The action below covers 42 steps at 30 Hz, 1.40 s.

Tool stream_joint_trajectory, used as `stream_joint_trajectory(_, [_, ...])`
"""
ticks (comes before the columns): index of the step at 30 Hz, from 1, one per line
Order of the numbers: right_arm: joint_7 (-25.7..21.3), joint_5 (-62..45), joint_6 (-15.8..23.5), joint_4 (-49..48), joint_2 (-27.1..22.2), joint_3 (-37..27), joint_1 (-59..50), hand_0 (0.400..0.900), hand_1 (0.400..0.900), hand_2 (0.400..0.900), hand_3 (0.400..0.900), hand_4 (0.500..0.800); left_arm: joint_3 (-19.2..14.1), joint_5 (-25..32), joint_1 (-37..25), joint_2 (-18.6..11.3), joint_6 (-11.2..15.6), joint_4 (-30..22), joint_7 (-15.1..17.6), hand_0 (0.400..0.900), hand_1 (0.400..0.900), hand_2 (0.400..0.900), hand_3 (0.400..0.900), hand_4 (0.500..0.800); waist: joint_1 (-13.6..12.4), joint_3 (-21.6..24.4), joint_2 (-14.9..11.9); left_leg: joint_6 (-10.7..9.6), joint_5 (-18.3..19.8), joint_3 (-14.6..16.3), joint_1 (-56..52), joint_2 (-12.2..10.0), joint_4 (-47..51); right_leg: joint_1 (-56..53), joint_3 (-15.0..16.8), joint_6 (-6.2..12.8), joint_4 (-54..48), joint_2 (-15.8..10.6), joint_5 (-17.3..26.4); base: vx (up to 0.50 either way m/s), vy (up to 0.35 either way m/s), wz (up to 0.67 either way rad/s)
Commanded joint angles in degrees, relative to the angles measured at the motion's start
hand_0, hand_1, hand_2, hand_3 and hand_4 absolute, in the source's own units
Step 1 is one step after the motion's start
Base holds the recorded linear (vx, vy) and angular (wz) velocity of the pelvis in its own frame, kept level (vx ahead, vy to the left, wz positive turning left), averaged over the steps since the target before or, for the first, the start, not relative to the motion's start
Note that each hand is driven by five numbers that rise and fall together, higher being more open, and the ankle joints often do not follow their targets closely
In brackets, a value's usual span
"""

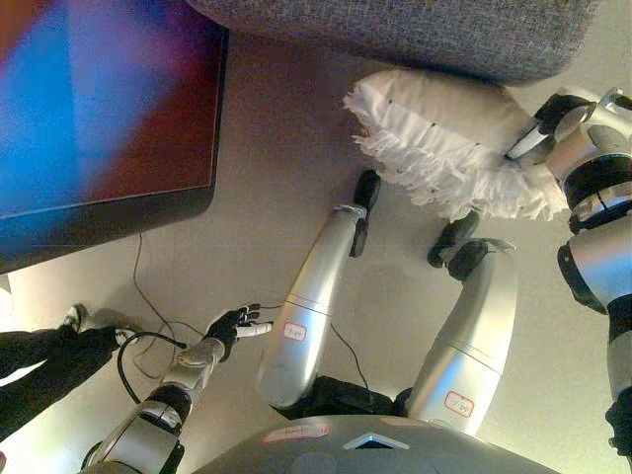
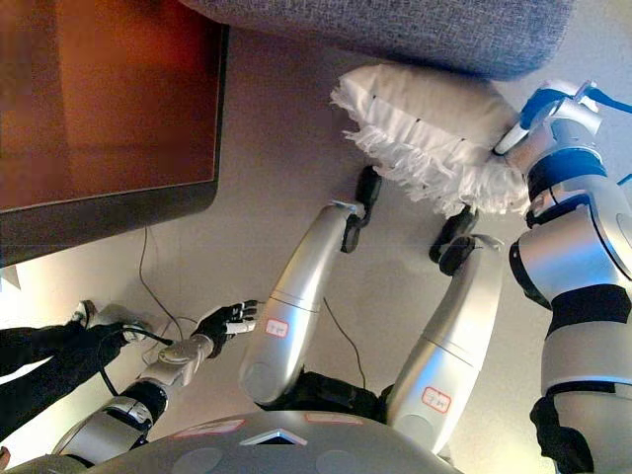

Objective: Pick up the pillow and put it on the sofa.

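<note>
A white pillow (image 1: 439,133) with a fringed edge hangs just above the floor, in front of the grey sofa (image 1: 415,30) that runs along the top of the view. My right hand (image 1: 541,126) is at the pillow's right end, its fingers curled on the pillow's edge. The pillow's far side nearly touches the sofa's front. My left hand (image 1: 234,324) is low at the lower left, above the floor, with its fingers spread and holding nothing.
A dark wooden table (image 1: 99,118) fills the upper left, its edge close to the sofa's left end. A person's dark-clothed legs (image 1: 39,360) reach in at the left edge. Pale floor (image 1: 276,148) lies between table and pillow.
</note>
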State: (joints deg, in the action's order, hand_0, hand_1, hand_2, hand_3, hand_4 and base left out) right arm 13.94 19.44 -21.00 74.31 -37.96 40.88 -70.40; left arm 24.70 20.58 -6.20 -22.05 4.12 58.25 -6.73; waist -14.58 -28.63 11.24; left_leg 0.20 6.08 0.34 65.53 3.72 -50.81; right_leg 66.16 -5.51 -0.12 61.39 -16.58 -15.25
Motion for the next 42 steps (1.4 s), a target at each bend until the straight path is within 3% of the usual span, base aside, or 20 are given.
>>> stream_joint_trajectory(1, [-2.2, -1.4, 0.8, 0.3, -3.3, 2.5, -4.6, 0.4, 0.4, 0.4, 0.4, 0.5, 0.5, 0.9, 5.2, -1.8, -0.6, 2.0, 0.7, 0.9, 0.9, 0.9, 0.9, 0.8, -0.4, -1.2, 7.8, -0.2, 1.9, -1.2, -3.0, -1.4, 2.1, -2.5, 2.9, 0.04, -3.3, -0.5, 1.5, 0.0, -0.007, 0.04])
stream_joint_trajectory(11, [-3.5, -3.7, 4.6, -1.5, -3.3, 2.1, -2.6, 0.4, 0.4, 0.4, 0.4, 0.5, 0.4, -0.1, 5.0, -1.4, 0.6, 3.3, 0.5, 0.9, 0.9, 0.9, 0.9, 0.8, 0.0, -1.2, 5.7, -1.3, -0.3, -0.8, -9.2, -3.9, 9.3, -9.0, 0.6, 0.88, -9.9, -0.3, 3.2, 0.01, -0.015, -0.02])
stream_joint_trajectory(18, [-3.4, -5.9, 9.8, -5.5, -2.3, 0.6, 1.3, 0.4, 0.4, 0.4, 0.4, 0.5, -1.0, -0.7, 3.0, -1.9, -0.1, 5.5, 0.2, 0.9, 0.9, 0.9, 0.9, 0.8, 0.9, -1.2, 1.2, -2.4, -2.9, -0.6, -20.2, -5.5, 19.1, -20.9, -3.2, 2.91, -22.0, -0.4, 7.3, 0.03, -0.062, -0.13])
stream_joint_trajectory(25, [-3.5, -8.8, 13.0, -11.6, -1.7, -1.9, 7.0, 0.4, 0.4, 0.4, 0.4, 0.5, -3.3, -2.3, 0.4, -2.9, -1.6, 7.8, -0.4, 0.9, 0.9, 0.9, 0.9, 0.8, 1.9, -1.2, -3.4, -2.9, -4.0, -0.3, -31.1, -6.1, 25.6, -33.4, -6.4, 4.25, -30.7, -0.6, 9.7, 0.03, -0.089, -0.02])
stream_joint_trajectory(27, [-3.2, -9.0, 13.2, -14.5, -1.9, -2.6, 8.6, 0.4, 0.4, 0.4, 0.4, 0.5, -4.5, -3.6, -0.3, -3.1, -2.6, 8.2, -0.9, 0.9, 0.9, 0.9, 0.9, 0.8, 2.2, -1.2, -4.5, -2.5, -6.0, -0.1, -34.1, -6.1, 28.1, -36.9, -7.5, 4.16, -34.1, -0.5, 11.9, 0.0, -0.071, 0.03])
stream_joint_trajectory(35, [-2.3, -8.1, 13.4, -27.7, -3.0, -4.0, 16.1, 0.4, 0.4, 0.4, 0.4, 0.5, -7.5, -7.3, 1.3, -3.0, -4.4, 9.9, -0.7, 0.9, 0.9, 0.9, 0.9, 0.8, 3.1, 5.1, -8.6, -3.3, -7.8, -0.5, -45.2, -6.6, 37.5, -49.5, -10.2, 5.44, -45.6, 1.5, 14.0, 0.1, -0.064, -0.02])
stream_joint_trajectory(42, [2.8, -8.7, 13.7, -41.9, -5.9, -6.9, 23.0, 0.4, 0.4, 0.4, 0.4, 0.5, -11.9, -11.3, 4.6, -2.7, -6.7, 10.8, 0.1, 0.9, 0.9, 0.9, 0.9, 0.8, 4.2, 12.0, -11.8, -3.9, -8.3, 0.3, -53.8, -7.8, 44.1, -59.2, -11.1, 5.8, -52.6, 3.6, 14.6, 0.17, -0.047, 0.01])
